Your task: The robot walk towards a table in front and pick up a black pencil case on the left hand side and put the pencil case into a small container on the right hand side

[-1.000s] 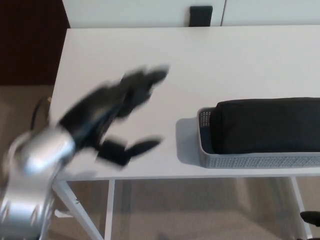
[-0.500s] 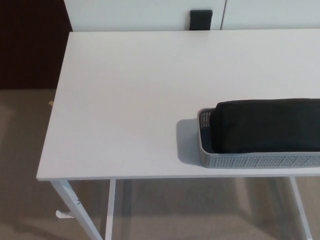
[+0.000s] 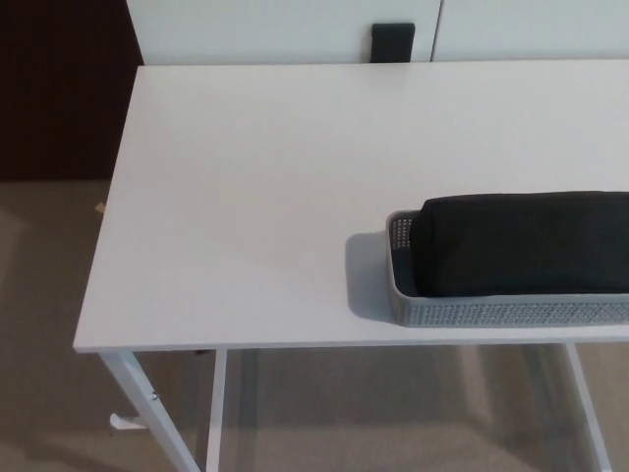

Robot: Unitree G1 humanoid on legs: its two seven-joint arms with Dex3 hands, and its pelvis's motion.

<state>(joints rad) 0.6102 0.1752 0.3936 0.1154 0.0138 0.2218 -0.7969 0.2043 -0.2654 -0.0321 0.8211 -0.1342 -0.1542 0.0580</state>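
Nearest the camera, below the front edge of the surface (image 3: 236, 236), white metal legs (image 3: 147, 408) angle down to a beige carpeted floor (image 3: 44, 324). A second leg shows under the right part of the front edge, below the container.

On the surface itself, close to that front edge and toward the right, sits the small grey container (image 3: 472, 311), a shallow perforated basket that runs off the right border of the picture. The black pencil case (image 3: 521, 241) lies inside the container, lengthwise along it, filling most of its width and rising above the rim. The left end of the pencil case stops just short of the container's left wall, leaving a narrow slot of mesh visible there. The container throws a soft shadow onto the surface just to its left.

Left of the container the white top stretches bare to its left edge, beyond which the carpet shows.

Farther back than the container, the surface runs to its rear edge, where it meets white panels (image 3: 256, 25). A small black rectangular object (image 3: 393, 41) stands against those panels, behind and slightly left of the container's left end. To the far left of the panels is a dark wall area (image 3: 59, 88).

No robot hand, left or right, appears in the view, so their fingers cannot be judged.
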